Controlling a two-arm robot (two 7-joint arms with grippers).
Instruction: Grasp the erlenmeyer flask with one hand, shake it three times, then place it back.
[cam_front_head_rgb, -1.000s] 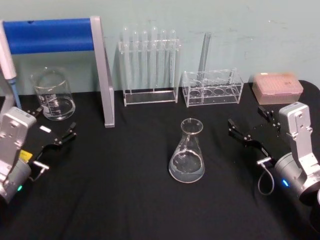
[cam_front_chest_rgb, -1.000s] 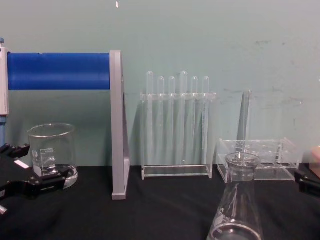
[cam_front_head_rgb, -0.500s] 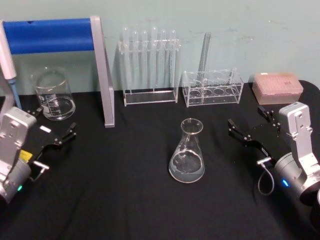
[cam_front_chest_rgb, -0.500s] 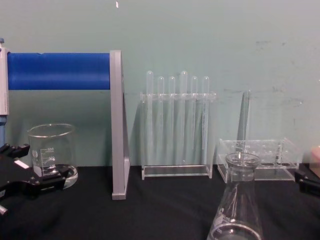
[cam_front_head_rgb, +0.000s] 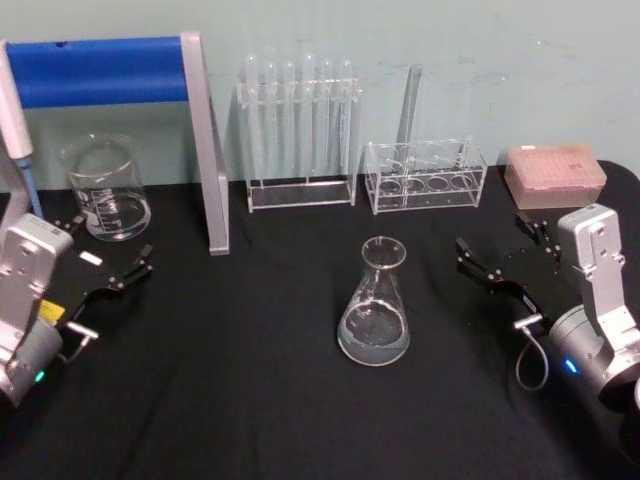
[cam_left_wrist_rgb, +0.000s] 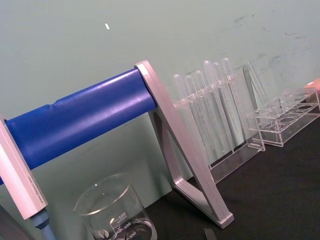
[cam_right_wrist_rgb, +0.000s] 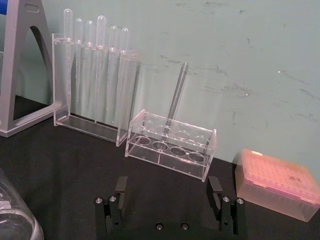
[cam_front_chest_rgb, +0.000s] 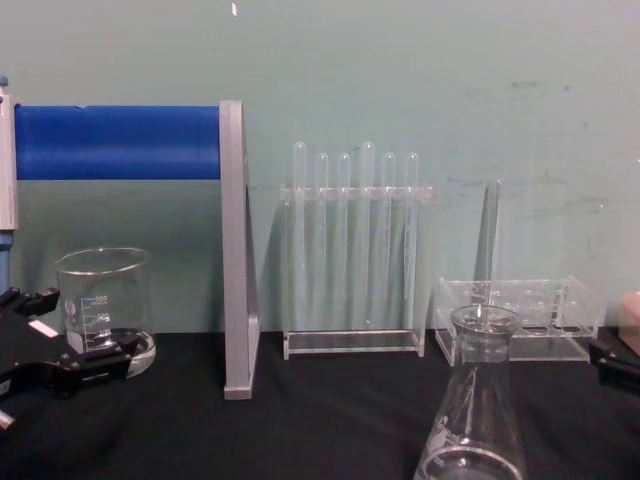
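On the far left of the black tabletop (cam_front_head_rgb: 230, 400), the left end effector (cam_front_head_rgb: 105, 262) rests low with its 2 fingers spread apart and nothing between them. Just behind it stands a glass beaker (cam_front_head_rgb: 105, 188), and next to that a stand with a blue bar (cam_front_head_rgb: 100, 70) across the top. Farther along the back is a rack of test tubes (cam_front_head_rgb: 298, 130), then a low clear rack (cam_front_head_rgb: 425, 175) with 1 tall tube in it.

Near the middle of the tabletop, the erlenmeyer flask (cam_front_head_rgb: 376, 305) stands upright with a little clear liquid at the bottom. Nothing is touching it.

To the right of the flask is the right end effector (cam_front_head_rgb: 500, 260). Its 2 fingers are wide apart and empty, and they point toward the low clear rack and sit well away from the flask. A pink box (cam_front_head_rgb: 555, 175) is at the back right.

The grab has not begun. The glass is smooth and slopes inward, so a grip on the cone could slide up. A bump on the way in could tip the flask. Hard shaking could splash liquid out of the open top.
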